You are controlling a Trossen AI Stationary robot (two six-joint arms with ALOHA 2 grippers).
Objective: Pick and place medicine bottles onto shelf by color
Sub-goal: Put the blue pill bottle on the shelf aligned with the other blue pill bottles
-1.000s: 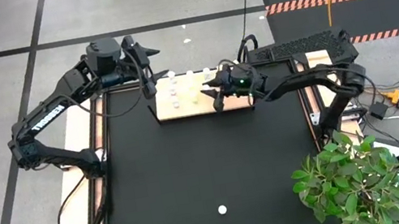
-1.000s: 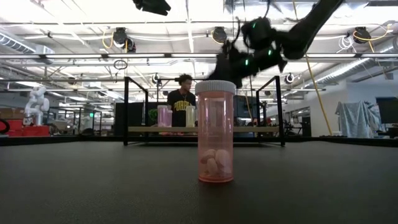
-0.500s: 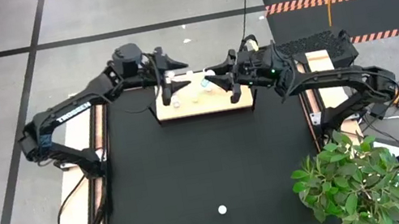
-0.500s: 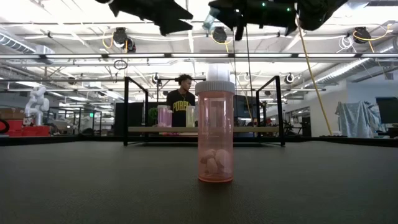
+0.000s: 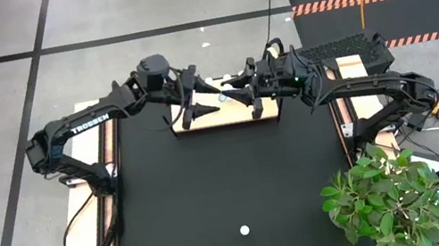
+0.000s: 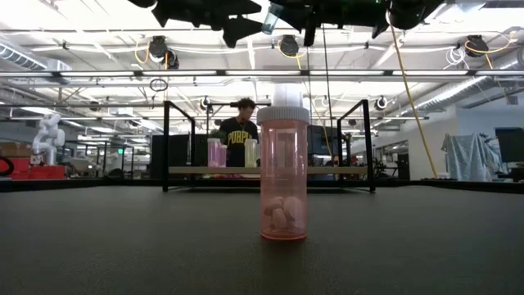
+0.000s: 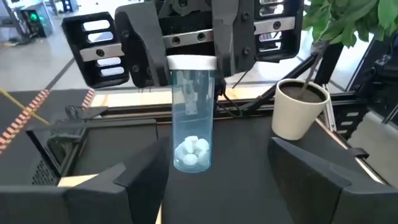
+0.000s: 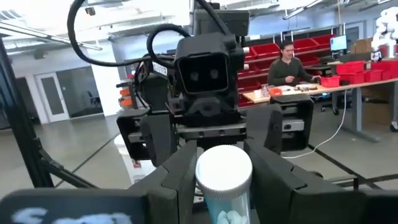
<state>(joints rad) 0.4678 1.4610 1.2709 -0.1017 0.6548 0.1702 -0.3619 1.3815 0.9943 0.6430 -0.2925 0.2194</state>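
My right gripper (image 5: 231,93) is shut on a teal-blue medicine bottle (image 7: 192,113) with a white cap, held high above the light-wood shelf (image 5: 223,115) at the table's far edge. My left gripper (image 7: 211,180) faces it from the table's left, open, with one finger on each side of the bottle's lower end and touching nothing. In the low view both grippers show at the top, with the bottle (image 6: 273,15) between them. A pink bottle (image 6: 284,172) stands on its base on the black tabletop near the near edge (image 5: 244,230). A pink bottle (image 6: 216,152) and a pale one (image 6: 250,152) stand on the shelf. My right gripper pinches the teal-blue bottle between its two fingers (image 7: 231,43) at the top, on the white cap (image 8: 224,167) and just below it. The fingers come level from the table's right. The bottle is lifted clear of the shelf, cap up, its body (image 7: 191,134) below the fingers.
A potted plant (image 5: 391,197) stands at the table's near right corner. The shelf's black brackets (image 6: 165,146) rise at its ends. A person (image 6: 238,131) stands in the room beyond the table. The middle of the black tabletop (image 5: 229,176) is bare.
My right gripper has risen from the shelf with the teal-blue bottle, which is now lifted clear. My left gripper has come from the table's far left toward the right and over the shelf, up to the bottle, and its fingers now stand on either side of it.
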